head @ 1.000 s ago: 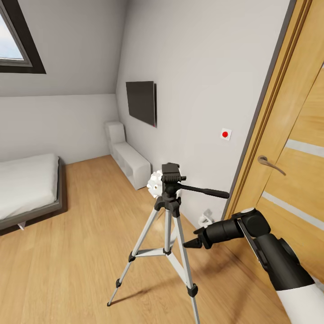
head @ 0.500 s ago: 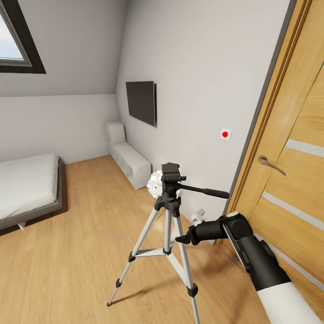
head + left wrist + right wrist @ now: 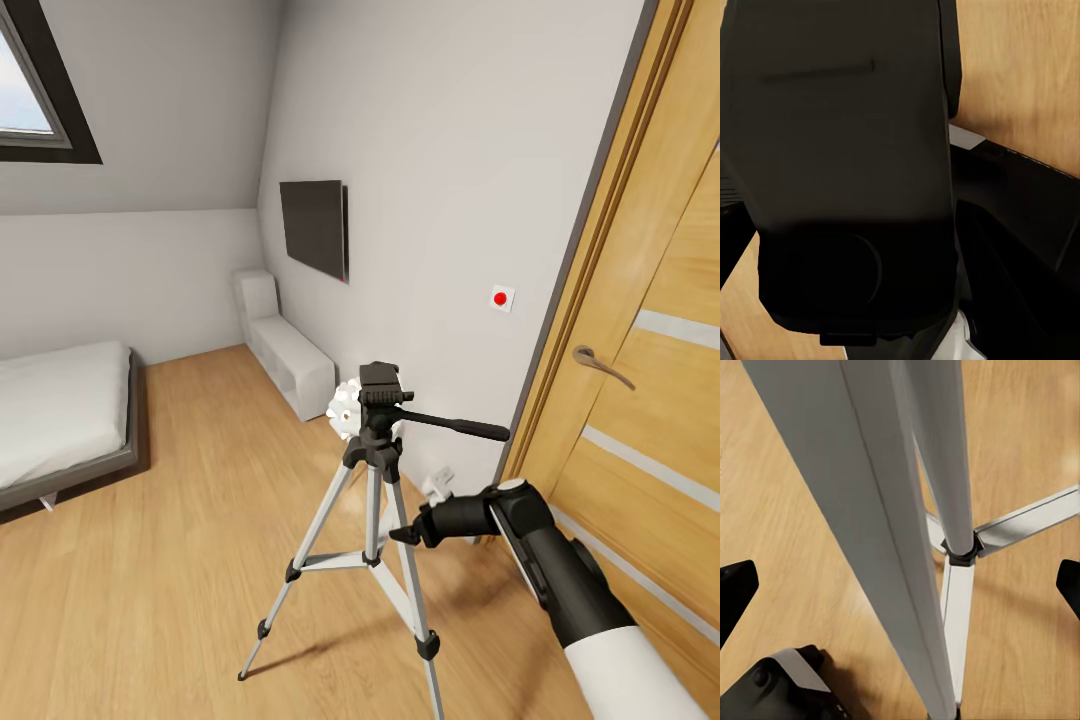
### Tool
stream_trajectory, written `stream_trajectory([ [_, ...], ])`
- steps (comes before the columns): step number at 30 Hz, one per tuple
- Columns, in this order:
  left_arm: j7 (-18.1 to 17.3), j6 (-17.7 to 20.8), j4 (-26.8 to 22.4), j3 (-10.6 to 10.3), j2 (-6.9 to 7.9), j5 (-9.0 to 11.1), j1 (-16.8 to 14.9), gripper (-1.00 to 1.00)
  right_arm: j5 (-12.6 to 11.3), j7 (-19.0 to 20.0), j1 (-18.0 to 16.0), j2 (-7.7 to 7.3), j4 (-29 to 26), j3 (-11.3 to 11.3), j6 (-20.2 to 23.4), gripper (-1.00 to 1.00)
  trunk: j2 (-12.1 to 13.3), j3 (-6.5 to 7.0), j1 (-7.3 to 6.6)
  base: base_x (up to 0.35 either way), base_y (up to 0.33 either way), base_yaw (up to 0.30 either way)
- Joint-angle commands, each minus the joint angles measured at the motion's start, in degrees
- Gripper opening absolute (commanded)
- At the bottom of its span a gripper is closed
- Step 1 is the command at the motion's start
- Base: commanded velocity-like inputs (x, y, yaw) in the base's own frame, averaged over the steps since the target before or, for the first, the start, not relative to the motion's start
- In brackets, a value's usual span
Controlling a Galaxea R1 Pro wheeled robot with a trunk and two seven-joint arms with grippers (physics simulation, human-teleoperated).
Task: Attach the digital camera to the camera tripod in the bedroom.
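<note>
Tripod: upright on wood floor near door, no camera on its head. Right gripper: jaws spread beside a silver leg. Left jaws: cannot tell.

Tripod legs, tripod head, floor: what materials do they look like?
Silver tripod legs: likely brushed metal, given the smooth pale sheen. Black tripod head with pan handle: matte, probably plastic, no shine. Light floor: wood planks, visible grain, satin finish.

Head view high, facing camera tripod; right wrist close on same legs.
</note>
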Motion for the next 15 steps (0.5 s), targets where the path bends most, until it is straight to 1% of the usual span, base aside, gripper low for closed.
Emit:
stream_trajectory([
  [1, -0.18, 0.12, -0.02, -0.46, 0.02, 0.49, -0.04, -1.0, 0.57, 0.49, -0.06, 0.0, 0.28, 0.03, 0.08, 1.0, -0.12, -0.12, 0.03, 0.0, 0.0, 0.0],
  [3, -0.18, 0.12, -0.02, -0.46, 0.02, 0.49, -0.04, -1.0, 0.54, 0.43, -0.06, 0.17, 1.33, -0.01, 0.0, 1.0, -0.12, -0.12, 0.03, 0.0, 0.0, 0.0],
  [4, -0.17, 0.12, -0.02, -0.45, 0.02, 0.49, -0.04, -1.0, 0.51, 0.39, -0.06, 0.87, 2.57, -0.37, -0.61, 1.0, -0.12, -0.12, 0.03, 0.0, 0.0, 0.0],
  [8, -0.17, 0.12, -0.02, -0.43, 0.02, 0.49, -0.04, -1.0, 0.55, 0.28, -0.06, 1.61, 3.03, -1.12, -2.15, 1.0, -0.12, -0.12, 0.03, 0.0, 0.0, 0.0],
  [15, -0.17, 0.12, -0.02, -0.44, 0.02, 0.49, -0.04, -1.0, 0.58, 0.05, -0.06, 1.87, 3.15, -1.44, -2.81, 1.0, -0.12, -0.12, 0.03, 0.0, 0.0, 0.0],
])
